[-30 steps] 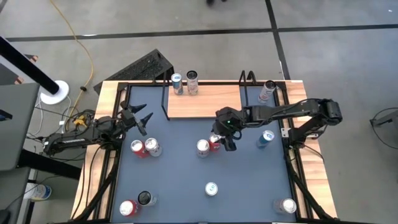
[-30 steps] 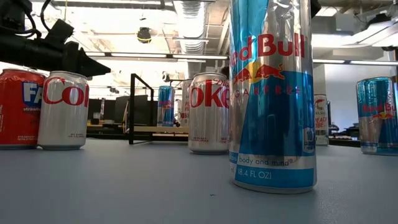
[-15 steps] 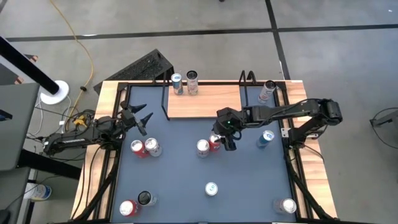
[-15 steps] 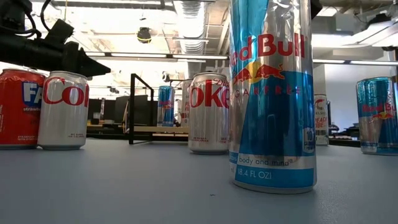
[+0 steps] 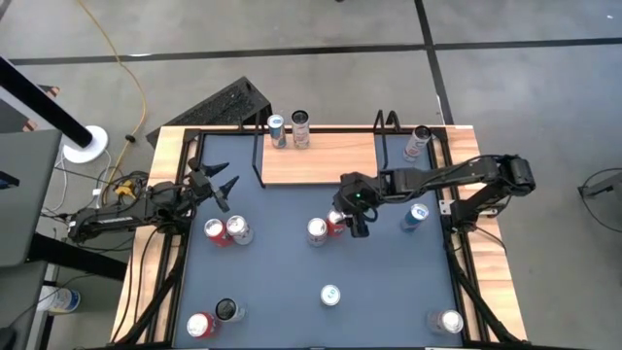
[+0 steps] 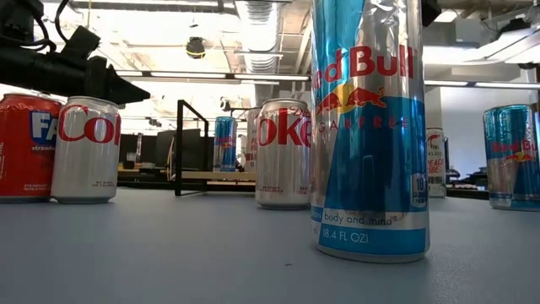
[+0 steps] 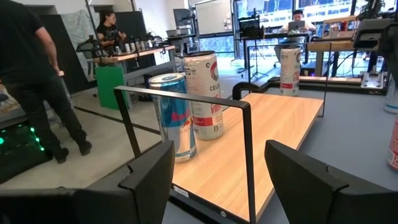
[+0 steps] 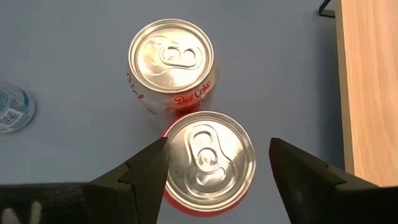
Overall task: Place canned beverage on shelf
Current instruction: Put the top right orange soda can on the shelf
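Table: dark blue, cans scattered.
Right gripper: fingers wide, straddling red can, not touching.
Shelf: light wood.

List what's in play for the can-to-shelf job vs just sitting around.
In play: right gripper, open above the red can; shelf.
Idle: Diet Coke can touching the red can, two cans on the shelf, left gripper parked, open.

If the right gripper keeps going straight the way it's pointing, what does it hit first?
The right gripper points down at a slant with open jaws over the red can, which sits between the fingers. It would most likely meet that can's top first. The Diet Coke can touches it but lies outside the fingers.
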